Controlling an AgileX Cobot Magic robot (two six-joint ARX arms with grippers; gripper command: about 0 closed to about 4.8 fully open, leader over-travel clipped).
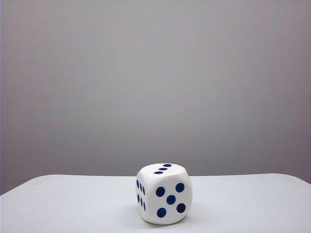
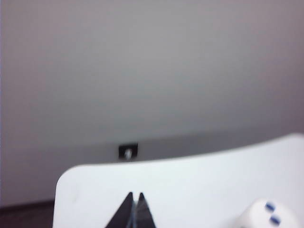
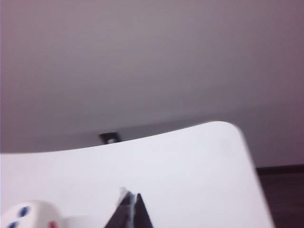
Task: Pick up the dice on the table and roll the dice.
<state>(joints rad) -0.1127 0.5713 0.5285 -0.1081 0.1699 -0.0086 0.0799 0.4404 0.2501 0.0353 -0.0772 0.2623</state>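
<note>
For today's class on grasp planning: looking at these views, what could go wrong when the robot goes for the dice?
1. Both the left gripper and right gripper are shut; reaching without opening would likely just push the dice.
2. Its rounded corners may slip from a pinch.
3. It sits near the table front edge, so a nudge might send it off.

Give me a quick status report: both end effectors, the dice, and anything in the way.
Left end effector shut, empty, short of the dice. Right end effector shut, empty, also clear. Dice on the table, three up. Nothing in the way.
</note>
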